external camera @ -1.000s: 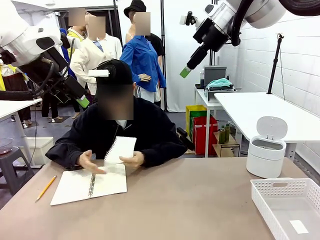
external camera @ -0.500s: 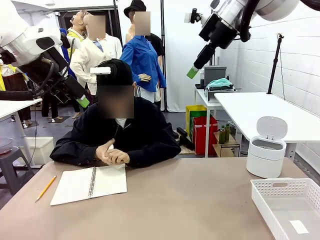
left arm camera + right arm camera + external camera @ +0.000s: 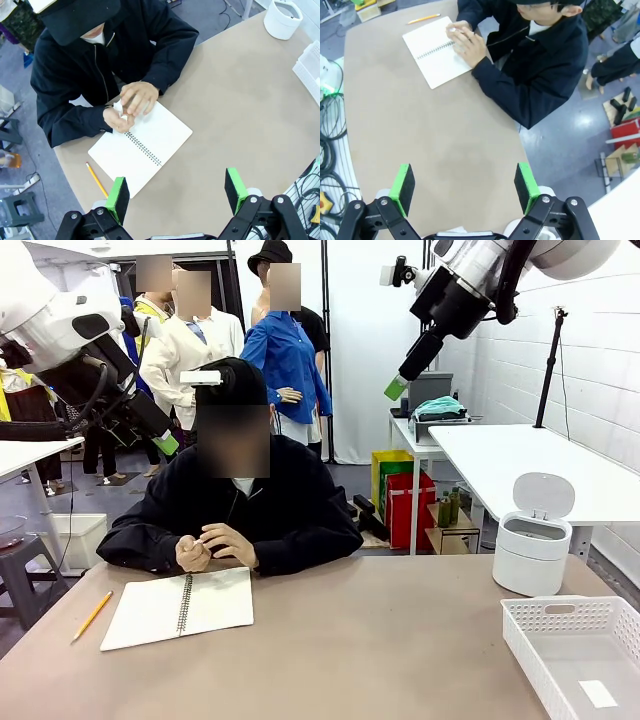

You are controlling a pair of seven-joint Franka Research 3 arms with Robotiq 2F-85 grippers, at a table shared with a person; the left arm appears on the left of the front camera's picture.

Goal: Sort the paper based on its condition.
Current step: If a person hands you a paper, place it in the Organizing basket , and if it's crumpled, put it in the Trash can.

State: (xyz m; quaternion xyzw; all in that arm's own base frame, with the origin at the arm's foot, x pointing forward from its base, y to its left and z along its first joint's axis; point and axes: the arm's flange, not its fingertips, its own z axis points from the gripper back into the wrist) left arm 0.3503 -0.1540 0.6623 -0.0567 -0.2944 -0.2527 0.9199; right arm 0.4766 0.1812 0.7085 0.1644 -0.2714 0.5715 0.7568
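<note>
On the tan table (image 3: 380,650), a spiral notebook (image 3: 180,608) lies open.

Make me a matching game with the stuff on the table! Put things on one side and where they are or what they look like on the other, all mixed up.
Things:
1. paper
2. pencil
3. notebook
4. basket

Descriptions:
A. lying open in front of the person
B. white, with a grid of holes, at the table's right end
C. scrunched between the person's hands
D. yellow, lying left of the notebook

Right pairs: 1-C, 2-D, 3-A, 4-B
</note>
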